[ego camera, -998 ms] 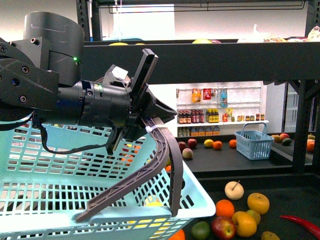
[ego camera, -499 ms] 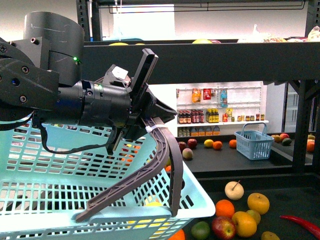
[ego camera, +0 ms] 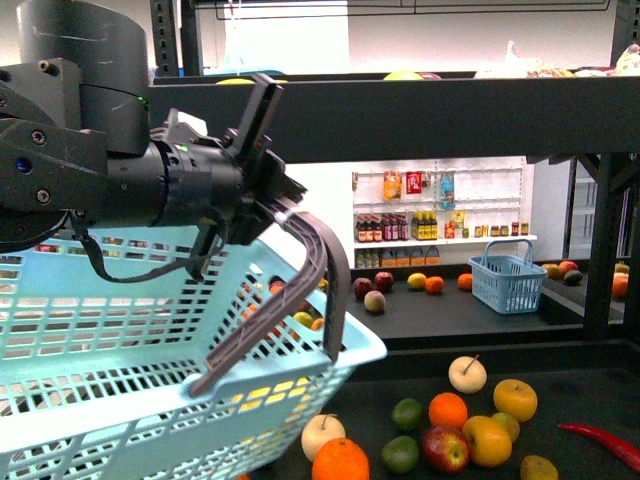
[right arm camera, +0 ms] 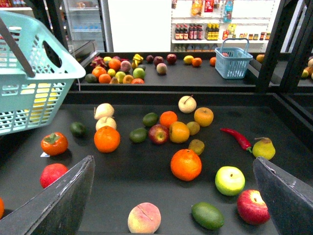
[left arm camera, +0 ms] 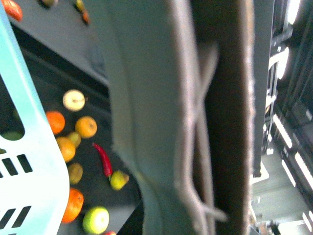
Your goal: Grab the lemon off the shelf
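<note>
Left arm [ego camera: 120,180] is all matte black and dark grey: a chunky round drum joint [ego camera: 85,60] up top, a blocky housing with a few round screws [ego camera: 38,137], and a tiny green light [ego camera: 183,150] on the wrist. A thin black cable [ego camera: 120,279] loops loose underneath. Right gripper [right arm camera: 173,161] has flat dark grey fingers [right arm camera: 56,203], edges scuffed pale.

The light-blue slotted plastic basket [ego camera: 120,330] runs off the front view's left and near edges and hides the left of the black shelf tray [ego camera: 590,385]. The yellow fruit [ego camera: 304,320] behind its slots cannot be named. Its dark grey handle [ego camera: 325,270] vanishes into the left gripper [ego camera: 272,165]. The left wrist view is mostly blur. A small yellow fruit [ego camera: 417,282] on the far tray is too small to call lemon.
</note>
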Tool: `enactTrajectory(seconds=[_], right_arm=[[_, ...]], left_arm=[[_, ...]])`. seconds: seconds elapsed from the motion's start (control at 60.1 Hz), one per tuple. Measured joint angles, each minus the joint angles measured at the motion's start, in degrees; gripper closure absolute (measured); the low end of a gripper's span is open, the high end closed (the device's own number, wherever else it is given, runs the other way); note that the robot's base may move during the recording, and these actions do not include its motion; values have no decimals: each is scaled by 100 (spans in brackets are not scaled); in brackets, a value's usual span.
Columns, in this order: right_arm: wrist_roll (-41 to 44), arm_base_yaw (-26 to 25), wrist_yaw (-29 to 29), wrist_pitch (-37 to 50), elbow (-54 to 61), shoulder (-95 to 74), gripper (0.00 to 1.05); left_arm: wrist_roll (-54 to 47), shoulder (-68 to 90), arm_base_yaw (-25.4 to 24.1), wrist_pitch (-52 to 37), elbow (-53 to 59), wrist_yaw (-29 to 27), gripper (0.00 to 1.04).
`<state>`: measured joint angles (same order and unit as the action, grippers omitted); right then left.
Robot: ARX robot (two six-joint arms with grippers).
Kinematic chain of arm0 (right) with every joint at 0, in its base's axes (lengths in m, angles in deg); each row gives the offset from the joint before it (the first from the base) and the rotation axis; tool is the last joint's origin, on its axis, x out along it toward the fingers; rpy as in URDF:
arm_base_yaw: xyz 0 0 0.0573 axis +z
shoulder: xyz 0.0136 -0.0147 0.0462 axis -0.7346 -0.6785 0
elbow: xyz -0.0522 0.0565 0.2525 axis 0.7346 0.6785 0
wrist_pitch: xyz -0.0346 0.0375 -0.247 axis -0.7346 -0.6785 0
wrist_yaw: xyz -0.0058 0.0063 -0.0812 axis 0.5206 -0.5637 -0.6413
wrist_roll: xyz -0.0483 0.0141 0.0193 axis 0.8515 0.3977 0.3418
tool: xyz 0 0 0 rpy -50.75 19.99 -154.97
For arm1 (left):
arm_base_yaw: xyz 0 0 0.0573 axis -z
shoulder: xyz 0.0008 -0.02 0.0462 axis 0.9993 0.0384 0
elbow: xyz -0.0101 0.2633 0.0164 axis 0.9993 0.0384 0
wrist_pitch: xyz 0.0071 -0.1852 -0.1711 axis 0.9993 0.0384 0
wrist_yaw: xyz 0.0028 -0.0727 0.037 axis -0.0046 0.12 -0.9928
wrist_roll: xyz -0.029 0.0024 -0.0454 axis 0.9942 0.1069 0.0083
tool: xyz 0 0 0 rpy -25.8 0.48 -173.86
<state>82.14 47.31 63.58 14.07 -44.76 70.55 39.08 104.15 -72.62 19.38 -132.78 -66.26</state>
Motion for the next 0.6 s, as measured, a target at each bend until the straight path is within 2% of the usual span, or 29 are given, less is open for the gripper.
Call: enactTrajectory(seconds=[0.299,0.432,0.599], right_arm=[[0,0,0,0,0,0,7],[2,0,-2,0,0,0,7],[2,0,-2,0,2,0,7]], left_arm=[[1401,498,-1071,-1578,-164,-1071,99],[1786,640,-1523,-1937,-278,-1250,99],[2100,822,-2111,-2232,-376,-1222,99]])
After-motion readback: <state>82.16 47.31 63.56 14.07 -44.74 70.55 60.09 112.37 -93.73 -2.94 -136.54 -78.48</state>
